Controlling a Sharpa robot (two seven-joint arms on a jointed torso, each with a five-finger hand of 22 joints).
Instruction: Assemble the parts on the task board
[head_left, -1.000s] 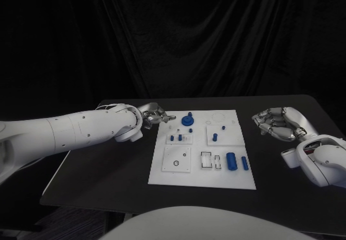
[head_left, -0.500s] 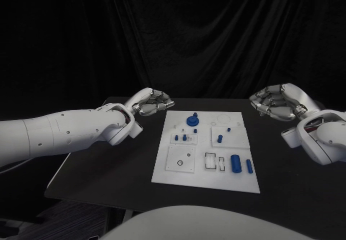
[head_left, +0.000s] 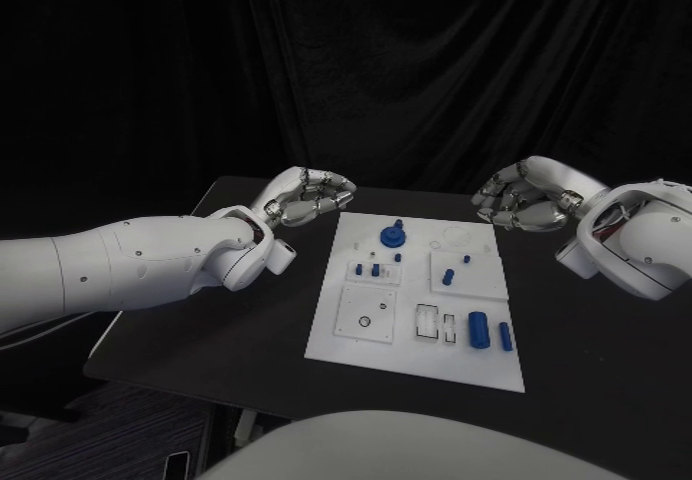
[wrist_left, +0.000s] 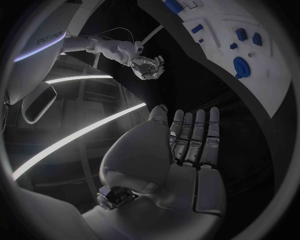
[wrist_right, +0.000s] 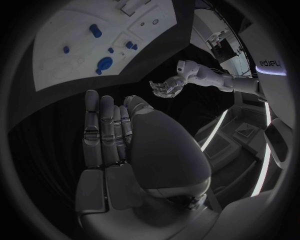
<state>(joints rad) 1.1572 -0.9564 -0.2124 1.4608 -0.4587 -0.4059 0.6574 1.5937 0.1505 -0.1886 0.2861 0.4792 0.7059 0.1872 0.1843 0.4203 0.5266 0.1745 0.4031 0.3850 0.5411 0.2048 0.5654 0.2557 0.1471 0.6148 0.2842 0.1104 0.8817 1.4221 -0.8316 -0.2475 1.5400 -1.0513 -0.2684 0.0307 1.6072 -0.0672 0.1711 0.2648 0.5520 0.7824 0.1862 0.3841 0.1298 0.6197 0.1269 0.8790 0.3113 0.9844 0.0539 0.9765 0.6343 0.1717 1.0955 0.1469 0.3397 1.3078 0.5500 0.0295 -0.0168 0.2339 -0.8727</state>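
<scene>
Hovering above the black table, the left hand sits off the far left corner of the white task board and touches nothing; its fingers lie straight and pressed side by side in the left wrist view, and it holds no part. The right hand is raised off the board's far right corner, likewise clear of the board, with its fingers close together and nothing between them (the right wrist view shows the same flat, unloaded palm).

The board lies flat in the middle of the table, long side running away from the robot. Blue parts counted on it in the head view:

1. One round knob-like part at the far end, left of centre.
2. Two small pegs grouped on the raised oblong plate just nearer than the knob, and a third just beyond that plate.
3. Two small pegs on the raised plate to the right of that group, one a little farther away than the other.
4. One thick cylinder lying at the near right of the board.
5. One thinner cylinder just beside it, toward the board's right edge.

Two rectangular cut-outs sit left of the thick cylinder, and a further raised square plate with a small ring lies at the near left
</scene>
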